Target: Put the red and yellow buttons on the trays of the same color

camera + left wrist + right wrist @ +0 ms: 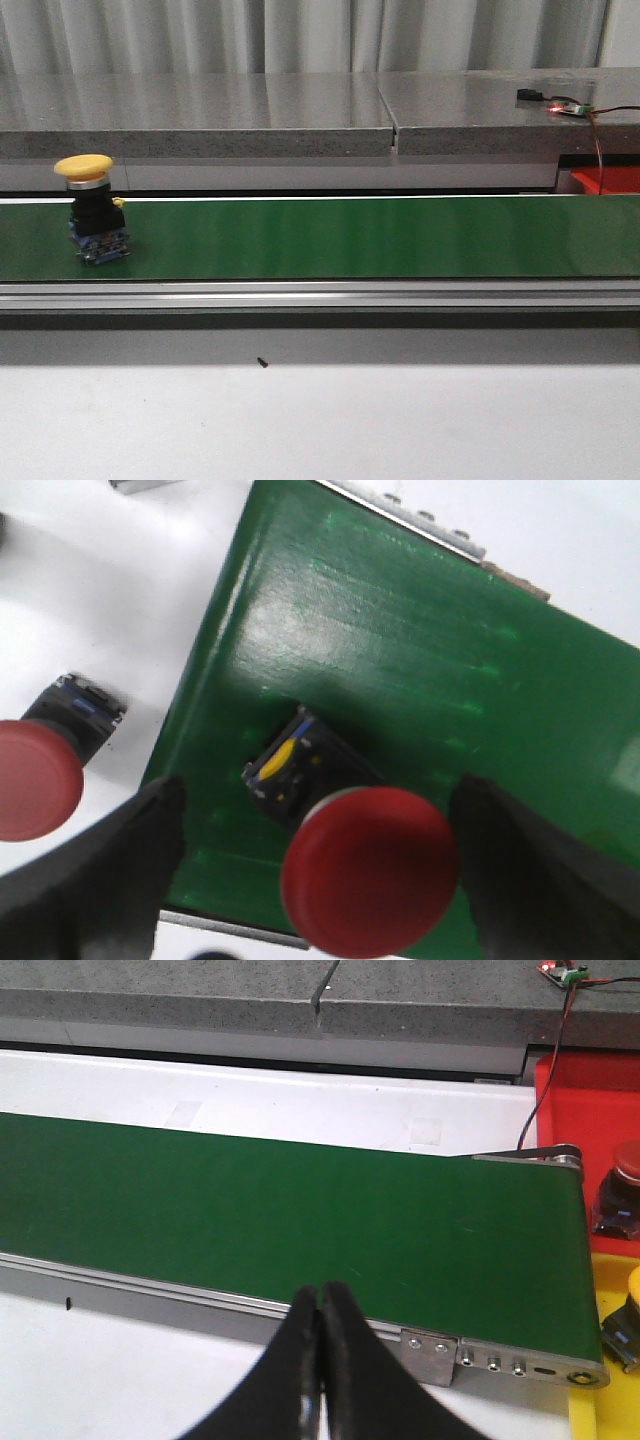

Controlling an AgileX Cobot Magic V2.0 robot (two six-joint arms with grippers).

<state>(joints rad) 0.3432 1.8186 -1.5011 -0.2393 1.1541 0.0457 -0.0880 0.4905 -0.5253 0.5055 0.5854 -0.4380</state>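
A red button with a black base sits on the green belt near its end, between the fingers of my left gripper, which is open and not touching it. Another red button rests on the white table beside the belt. A yellow button stands upright on the green belt at the far left. My right gripper is shut and empty over the belt's near rail. The red tray holds a red button; the yellow tray holds a button at the frame edge.
A grey stone ledge runs behind the belt, with a small circuit board and wires on its right end. The belt's metal rail fronts the white table. Neither arm shows in the front view.
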